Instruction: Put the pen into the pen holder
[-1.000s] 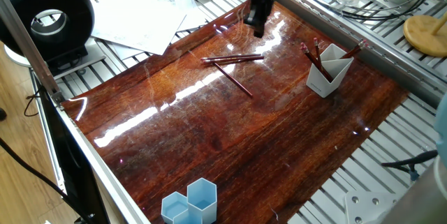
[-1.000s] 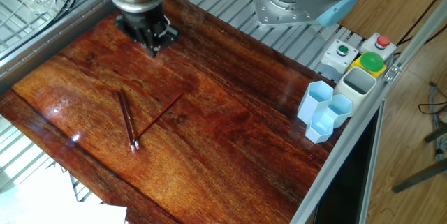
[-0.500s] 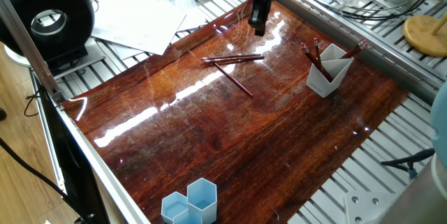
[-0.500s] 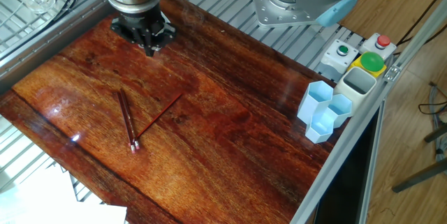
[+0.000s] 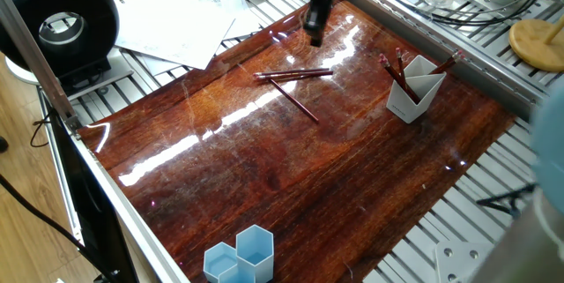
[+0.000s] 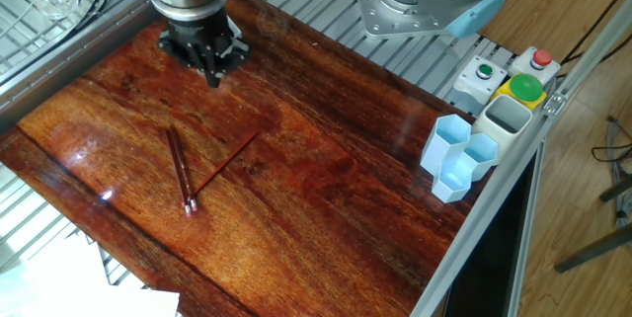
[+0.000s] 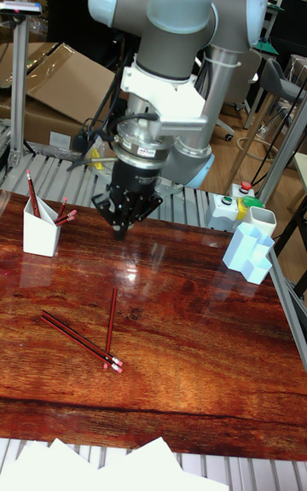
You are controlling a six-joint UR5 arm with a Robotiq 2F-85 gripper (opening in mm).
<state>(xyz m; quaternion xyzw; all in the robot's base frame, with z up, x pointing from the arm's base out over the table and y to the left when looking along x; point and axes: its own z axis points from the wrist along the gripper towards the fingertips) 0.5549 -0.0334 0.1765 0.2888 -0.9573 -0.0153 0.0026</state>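
Observation:
Three dark red pens lie on the glossy wooden table: two side by side (image 5: 293,74) (image 6: 179,167) (image 7: 77,338) and one crossing near them (image 5: 296,101) (image 6: 226,165) (image 7: 112,319). The white pen holder (image 5: 414,93) (image 7: 39,233) stands to one side with several pens in it; the other fixed view does not show it. My gripper (image 5: 314,36) (image 6: 213,76) (image 7: 119,232) hangs point-down well above the table, a short way beyond the lying pens. Its fingers meet at a tip and hold nothing.
Light blue hexagonal cups (image 5: 240,256) (image 6: 456,159) (image 7: 250,257) stand at the table's far corner from the holder. Loose paper sheets (image 5: 176,23) (image 7: 128,465) lie off the wooden board. A button box (image 6: 513,85) sits beside the cups.
The gripper has shifted slightly sideways along the table's back edge, to the left in one fixed view. The pens and holder have not moved.

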